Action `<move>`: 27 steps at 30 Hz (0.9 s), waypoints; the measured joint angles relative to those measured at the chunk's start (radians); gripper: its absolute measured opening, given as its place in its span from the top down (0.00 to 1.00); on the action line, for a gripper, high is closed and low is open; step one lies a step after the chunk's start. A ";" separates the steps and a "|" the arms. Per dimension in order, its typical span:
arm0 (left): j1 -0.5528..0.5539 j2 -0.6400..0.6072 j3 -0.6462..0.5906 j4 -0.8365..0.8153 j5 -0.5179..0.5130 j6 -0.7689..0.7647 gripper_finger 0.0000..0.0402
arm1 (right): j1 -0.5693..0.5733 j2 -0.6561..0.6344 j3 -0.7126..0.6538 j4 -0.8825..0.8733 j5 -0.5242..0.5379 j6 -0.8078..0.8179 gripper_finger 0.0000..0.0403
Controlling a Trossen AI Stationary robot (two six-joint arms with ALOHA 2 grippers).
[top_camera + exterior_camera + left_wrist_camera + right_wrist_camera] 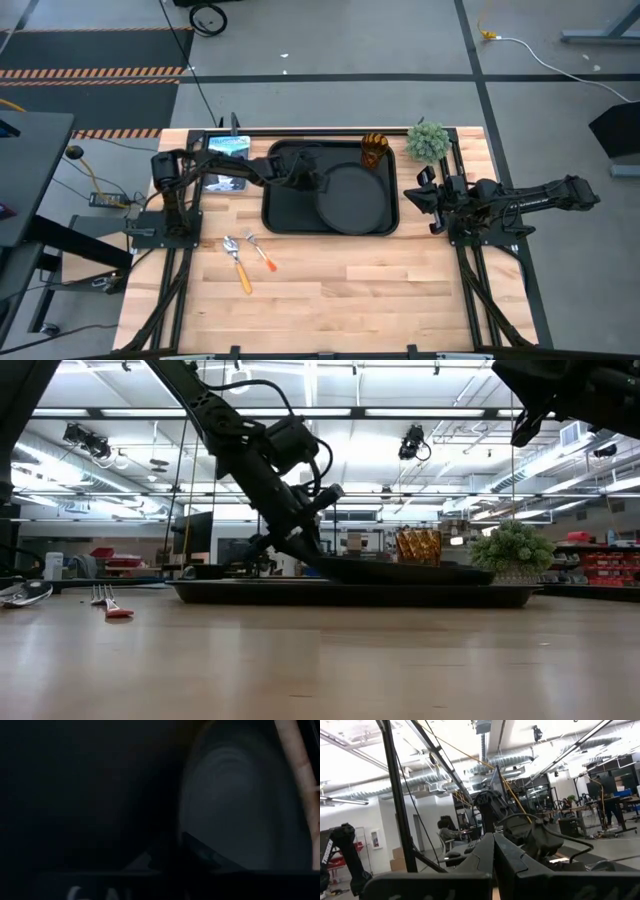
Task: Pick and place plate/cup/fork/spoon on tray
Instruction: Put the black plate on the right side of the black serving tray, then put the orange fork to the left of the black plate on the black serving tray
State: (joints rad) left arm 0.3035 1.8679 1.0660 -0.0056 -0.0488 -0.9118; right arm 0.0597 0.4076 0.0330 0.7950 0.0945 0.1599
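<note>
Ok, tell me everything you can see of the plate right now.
The plate is round, flat and black with a low rim and faint concentric rings in the left wrist view; the material looks like matte plastic. It lies inside the tray, filling its right part, and appears tilted in the low view, its left edge raised. The left gripper is at its left edge, low over the tray; actual grip cannot be confirmed. The cup stands just beyond it in the tray's far right corner.
</note>
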 joint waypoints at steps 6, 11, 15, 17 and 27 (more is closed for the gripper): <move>-0.006 0.000 0.000 0.045 0.035 0.004 0.75 | 0.000 0.000 0.000 0.020 -0.008 0.005 0.98; 0.001 -0.010 -0.001 0.024 0.076 0.086 0.71 | 0.009 0.000 0.000 0.028 -0.009 0.006 0.98; -0.035 -0.058 -0.001 -0.047 0.055 0.148 0.72 | 0.017 0.000 0.000 0.034 -0.009 0.004 0.98; -0.075 -0.086 -0.001 -0.096 0.029 0.165 0.73 | 0.018 0.000 0.000 0.035 -0.008 -0.003 0.98; -0.299 -0.143 -0.001 -0.282 -0.031 0.027 0.76 | 0.018 -0.001 0.000 0.053 0.040 -0.120 0.98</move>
State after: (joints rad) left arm 0.0050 1.7248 1.0649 -0.2878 -0.0802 -0.8847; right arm 0.0776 0.4063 0.0330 0.8482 0.1340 0.0404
